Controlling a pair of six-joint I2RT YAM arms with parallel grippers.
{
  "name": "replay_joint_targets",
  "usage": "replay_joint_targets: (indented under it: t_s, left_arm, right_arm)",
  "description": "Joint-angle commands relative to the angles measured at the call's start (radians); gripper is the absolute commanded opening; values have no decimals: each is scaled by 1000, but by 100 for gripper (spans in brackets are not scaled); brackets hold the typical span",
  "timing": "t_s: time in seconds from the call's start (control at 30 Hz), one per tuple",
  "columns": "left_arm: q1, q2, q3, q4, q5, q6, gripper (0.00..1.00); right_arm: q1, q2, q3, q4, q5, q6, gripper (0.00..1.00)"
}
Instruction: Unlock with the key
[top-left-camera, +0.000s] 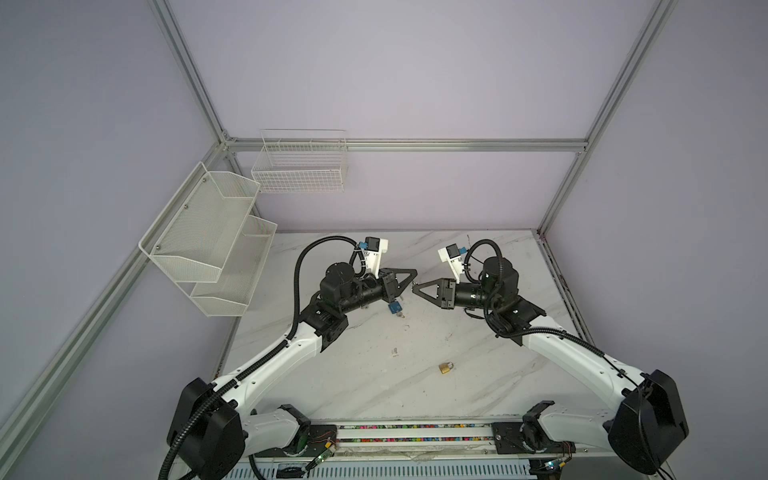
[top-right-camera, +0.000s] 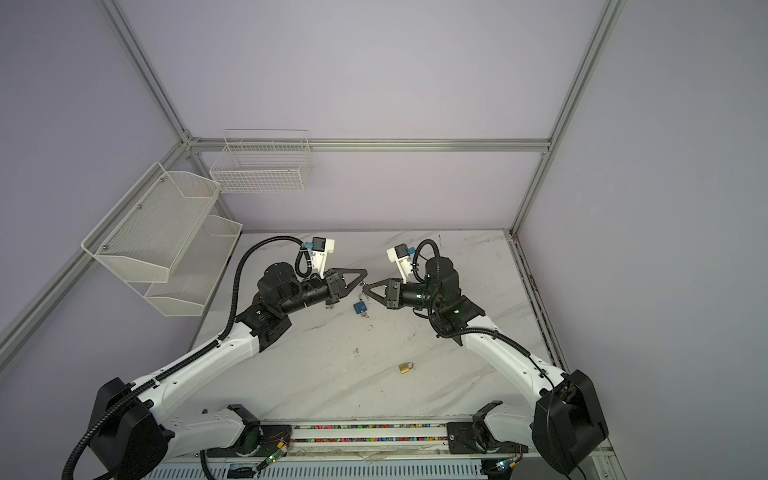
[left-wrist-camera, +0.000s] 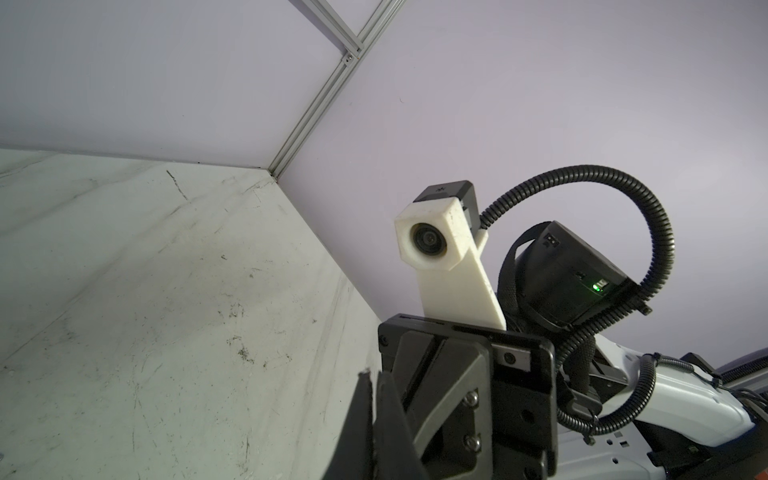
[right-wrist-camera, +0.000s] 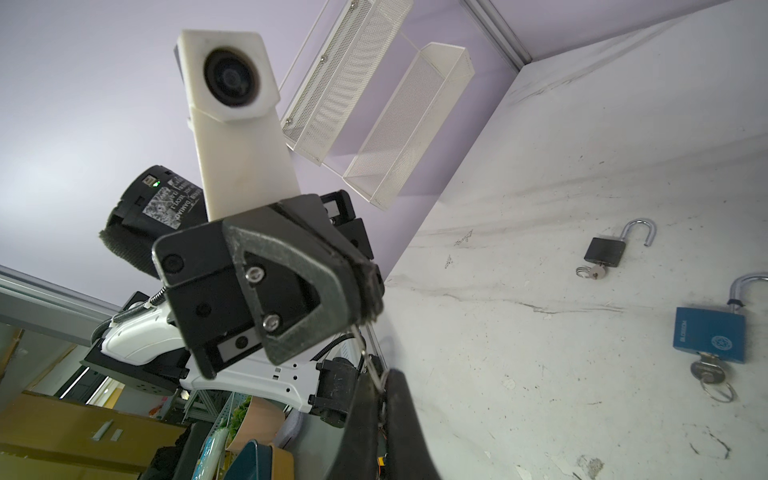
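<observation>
While both arms meet tip to tip above the middle of the desk (top-left-camera: 374, 395), the right gripper is closed, and a thin metal piece, judged to be the key (right-wrist-camera: 365, 351) on its ring, comes out of its tips. The left gripper is pinched fully closed with nothing seen in its tips, and the key hangs in the air between them. Nearer to my base and well apart lies the brass padlock (top-left-camera: 444, 368), its shackle apparently closed.

Risk: with both grippers so close, a push by either arm could bend the ring. If the right gripper has only wire, a knock by the left could let the key swing or drop.

The key's long axis runs from one gripper tip to the other. Which end carries the blade cannot be told.
</observation>
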Motion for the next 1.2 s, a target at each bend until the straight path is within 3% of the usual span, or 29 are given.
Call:
replay_joint_targets:
  t_s: [0.0,0.07,0.17,0.27,0.5,0.7,0.97,1.17]
  left_arm:
    - [3,-22,104,56,-18,7,16]
    - [3,-31,90,94,-24,-1,32]
    - [3,-55,88,66,-50,8,49]
    - [-2,-96,81,-32,-120,33,55]
    - [-94,-168,29,-283,-294,118,57]
    - [-231,-133,-6,-390,-358,151,57]
    - [-442,61,89,-549,-489,262,63]
    - [-525,249,183,-622,-558,341,65]
  right_arm:
    - [-12,-38,12,-18,56,-22,0]
    - [-14,-46,16,-38,75,-29,0]
    - [-16,-59,22,-77,101,-42,0]
    - [-29,-82,35,-200,195,-71,0]
    - [-118,-128,-3,-397,209,-78,0]
    - [-140,-171,-65,-538,319,-94,0]
    - [-160,-204,-134,-600,437,-75,0]
    - [-211,-135,-146,-595,425,-77,0]
